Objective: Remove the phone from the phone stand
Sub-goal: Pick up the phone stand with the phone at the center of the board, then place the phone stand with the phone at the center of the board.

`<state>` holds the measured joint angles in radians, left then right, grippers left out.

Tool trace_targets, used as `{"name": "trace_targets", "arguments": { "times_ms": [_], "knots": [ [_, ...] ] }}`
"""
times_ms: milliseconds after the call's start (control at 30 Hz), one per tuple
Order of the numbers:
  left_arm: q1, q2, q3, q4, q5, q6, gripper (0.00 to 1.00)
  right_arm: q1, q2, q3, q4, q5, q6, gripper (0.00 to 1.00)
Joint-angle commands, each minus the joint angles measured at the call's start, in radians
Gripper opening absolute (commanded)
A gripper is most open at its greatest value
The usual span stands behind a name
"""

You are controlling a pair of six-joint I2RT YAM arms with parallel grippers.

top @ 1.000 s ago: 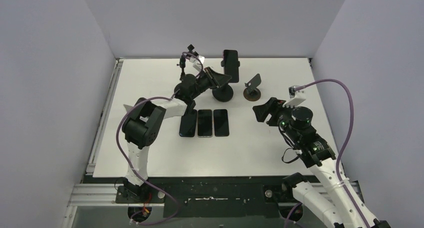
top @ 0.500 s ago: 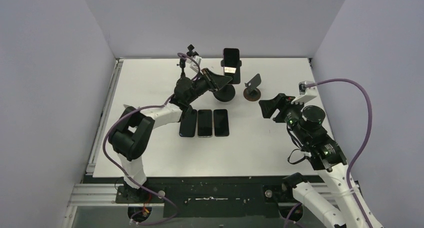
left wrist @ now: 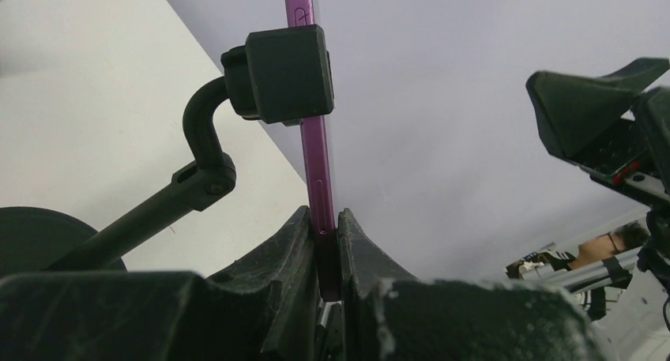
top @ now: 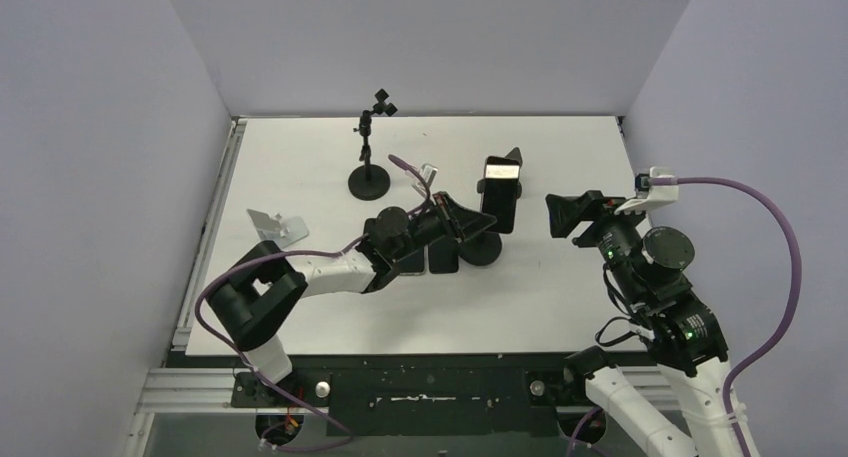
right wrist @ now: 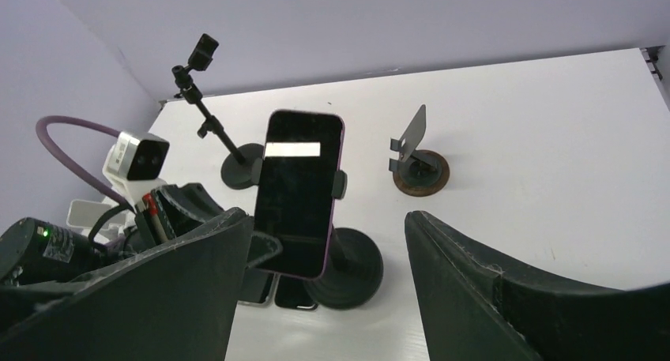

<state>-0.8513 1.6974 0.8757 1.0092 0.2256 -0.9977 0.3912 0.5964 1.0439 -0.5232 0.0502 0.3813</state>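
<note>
- Purple phone [top: 499,205] standing upright in the clamp of a black phone stand [top: 482,249], right of centre on the white table [top: 300,307]
- Left gripper [left wrist: 327,223] pinching the phone's lower edge, one finger pressed against each face
- Right gripper [top: 560,215] spread wide, just right of the phone and not touching it
- Dark phones [top: 441,260] lying flat, partly hidden under the left arm
- Small round stand [right wrist: 419,171] just beyond the phone, thin tall stand [top: 368,157] far and to the left, white stand [top: 275,224] near the left edge

One upright phone [top: 498,192] is counted, at least two flat phones [top: 442,262] partly hidden; three dark stands [top: 369,182], one white stand [top: 275,224]; two arms [top: 320,272].
</note>
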Motion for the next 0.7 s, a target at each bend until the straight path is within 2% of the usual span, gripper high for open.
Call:
{"name": "trace_targets", "arguments": {
  "times_ms": [0, 200, 667],
  "knots": [
    [-0.058, -0.055, -0.019, 0.316, -0.098, -0.057, 0.0, -0.007, -0.002, 0.018, -0.027, 0.031, -0.034, 0.72],
    [-0.104, 0.019, -0.045, 0.462, -0.116, -0.139, 0.0, -0.008, 0.0, 0.009, -0.024, 0.019, -0.021, 0.72],
    [-0.114, 0.107, -0.062, 0.551, -0.107, -0.161, 0.0, -0.008, 0.001, -0.027, -0.016, 0.009, -0.003, 0.73]
  ]
}}
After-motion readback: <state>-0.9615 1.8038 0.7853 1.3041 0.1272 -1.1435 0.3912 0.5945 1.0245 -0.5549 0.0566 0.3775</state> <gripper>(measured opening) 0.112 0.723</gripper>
